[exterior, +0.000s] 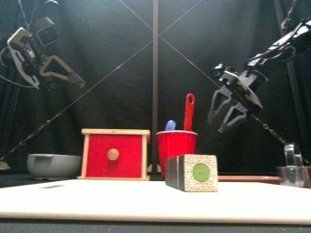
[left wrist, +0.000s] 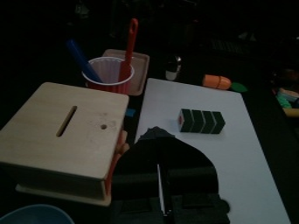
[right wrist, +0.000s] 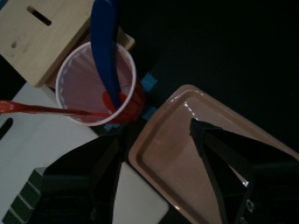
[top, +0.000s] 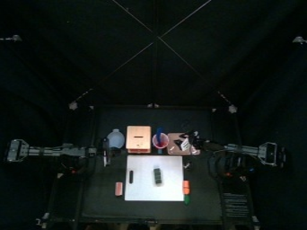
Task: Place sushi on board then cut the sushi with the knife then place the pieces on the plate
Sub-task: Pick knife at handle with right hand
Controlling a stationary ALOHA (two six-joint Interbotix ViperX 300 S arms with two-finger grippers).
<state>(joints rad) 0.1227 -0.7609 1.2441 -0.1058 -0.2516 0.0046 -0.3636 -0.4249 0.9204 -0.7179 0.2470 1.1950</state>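
Observation:
A dark green sushi roll (top: 160,176) lies on the white cutting board (top: 142,180), whole, its end face toward the front (exterior: 192,172). The red cup (exterior: 176,146) behind it holds the red knife (exterior: 188,109) and the blue knife (left wrist: 77,58). The pink tray (top: 184,144) lies to the cup's right. My left gripper (exterior: 43,65) hangs closed high at the left, near the wooden box (left wrist: 65,131). My right gripper (right wrist: 158,140) is open above the pink tray (right wrist: 176,149), close to the cup (right wrist: 100,83). Neither holds anything.
The wooden box with a red drawer front (exterior: 115,155) stands left of the cup, and a blue-grey bowl (exterior: 54,165) left of the box. A metal cutter (exterior: 293,171) stands at the far right. Small orange toys (top: 118,187) (top: 186,186) flank the board.

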